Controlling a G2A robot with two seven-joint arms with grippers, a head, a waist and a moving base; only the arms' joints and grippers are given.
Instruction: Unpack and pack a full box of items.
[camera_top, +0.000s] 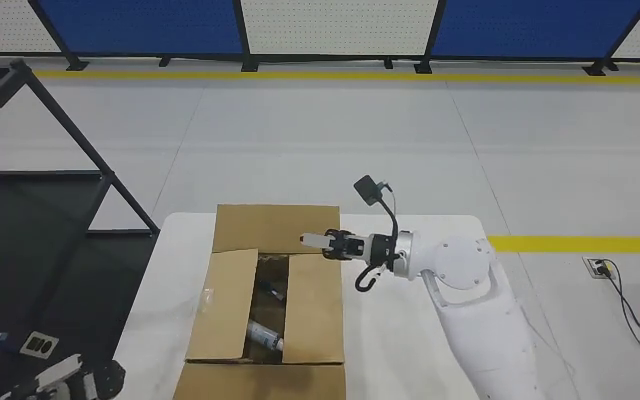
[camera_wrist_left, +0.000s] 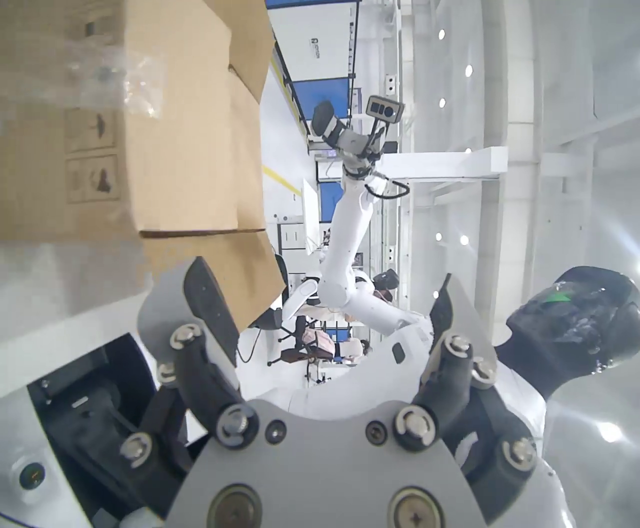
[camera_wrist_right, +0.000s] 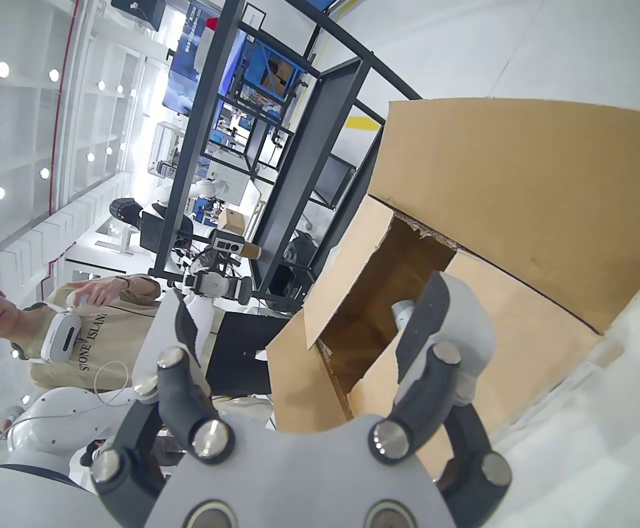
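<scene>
A brown cardboard box (camera_top: 312, 310) stands on the white table (camera_top: 385, 345) with its flaps spread open. Inside lie a clear bottle (camera_top: 264, 338) and a dark item (camera_top: 270, 292). My right gripper (camera_top: 313, 241) hovers over the far right corner of the opening, where the right flap meets the far flap. In the right wrist view this gripper (camera_wrist_right: 306, 320) is open and holds nothing, with the box opening (camera_wrist_right: 400, 260) and a white item (camera_wrist_right: 403, 311) beyond it. My left gripper (camera_wrist_left: 324, 290) is open and empty, raised off to the left of the box.
A strip of clear packing tape sticks to the box's left side. A black metal rack (camera_top: 60, 190) stands left of the table. Bare table surface lies right of the box, partly under the right arm (camera_top: 455, 275).
</scene>
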